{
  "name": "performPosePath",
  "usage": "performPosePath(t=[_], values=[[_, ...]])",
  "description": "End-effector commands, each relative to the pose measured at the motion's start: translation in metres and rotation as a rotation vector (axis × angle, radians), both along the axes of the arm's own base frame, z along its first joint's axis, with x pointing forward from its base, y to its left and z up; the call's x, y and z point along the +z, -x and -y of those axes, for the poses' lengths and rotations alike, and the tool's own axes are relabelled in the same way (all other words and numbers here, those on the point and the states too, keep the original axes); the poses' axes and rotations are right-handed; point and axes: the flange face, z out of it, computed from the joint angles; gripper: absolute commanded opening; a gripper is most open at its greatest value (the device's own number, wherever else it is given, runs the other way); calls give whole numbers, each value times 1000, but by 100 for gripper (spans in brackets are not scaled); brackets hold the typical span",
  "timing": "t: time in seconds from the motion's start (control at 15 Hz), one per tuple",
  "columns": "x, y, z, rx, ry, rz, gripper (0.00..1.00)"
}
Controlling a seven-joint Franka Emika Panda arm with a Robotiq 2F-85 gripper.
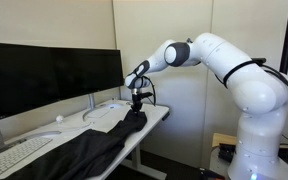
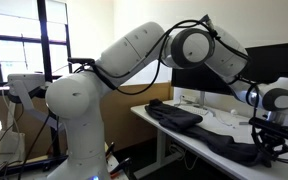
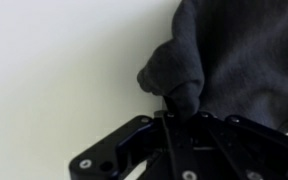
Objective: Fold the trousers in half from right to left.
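The trousers [image 1: 89,148] are a dark, wrinkled cloth lying along the white desk [image 1: 156,112]; they also show in an exterior view [image 2: 216,140]. My gripper [image 1: 136,106] is at the desk's far end, down on one end of the trousers, and it also shows in an exterior view [image 2: 270,146]. In the wrist view the trousers [image 3: 239,50] fill the upper right. A pinched fold of them runs down between the jaws of the gripper [image 3: 180,110], which are shut on it. The fingertips are hidden by the cloth.
Two black monitors [image 1: 44,75] stand along the back of the desk. A white keyboard [image 1: 19,152] and a white mouse [image 1: 59,118] lie in front of them, beside the trousers. A bunched dark cloth pile [image 2: 174,115] lies near the desk end by the arm's base.
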Motion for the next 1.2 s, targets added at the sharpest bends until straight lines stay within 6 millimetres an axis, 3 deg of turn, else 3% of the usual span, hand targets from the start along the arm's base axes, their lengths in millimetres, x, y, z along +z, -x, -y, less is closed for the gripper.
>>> performPosePath(t=[0.0, 0.27, 0.53, 0.87, 1.13], values=[[26, 5, -41, -63, 4, 56, 6], [53, 9, -83, -123, 29, 134, 6], [83, 30, -115, -193, 67, 186, 6], [124, 60, -148, -137, 59, 71, 5], [153, 71, -182, -98, 55, -28, 5]])
